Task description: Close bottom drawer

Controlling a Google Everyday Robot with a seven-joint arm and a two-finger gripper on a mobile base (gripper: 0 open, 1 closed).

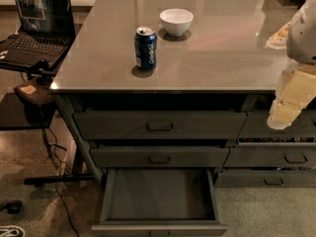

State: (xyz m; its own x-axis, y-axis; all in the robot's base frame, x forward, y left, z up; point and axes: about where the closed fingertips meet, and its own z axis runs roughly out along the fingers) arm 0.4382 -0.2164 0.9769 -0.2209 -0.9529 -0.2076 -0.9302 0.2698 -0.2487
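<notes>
The bottom drawer [159, 195] is the lowest of the wide three-drawer stack under the grey counter [212, 48]. It stands pulled far out toward me, its bare flat floor showing. Its low front [158, 228] with a small pull is at the bottom edge of the view. The two taller-fronted wide drawers above it [159, 126] [159, 158] sit nearly flush. My gripper [280, 118], cream and white, hangs at the right edge in front of the right-hand stack. It is well above and to the right of the open drawer and touches nothing that I can see.
A blue soda can [145, 48] and a white bowl [176, 21] stand on the counter. A narrower drawer stack [291, 158] is on the right. An open laptop [37, 26] on a black stand is at the left, with cables [57, 181] on the floor.
</notes>
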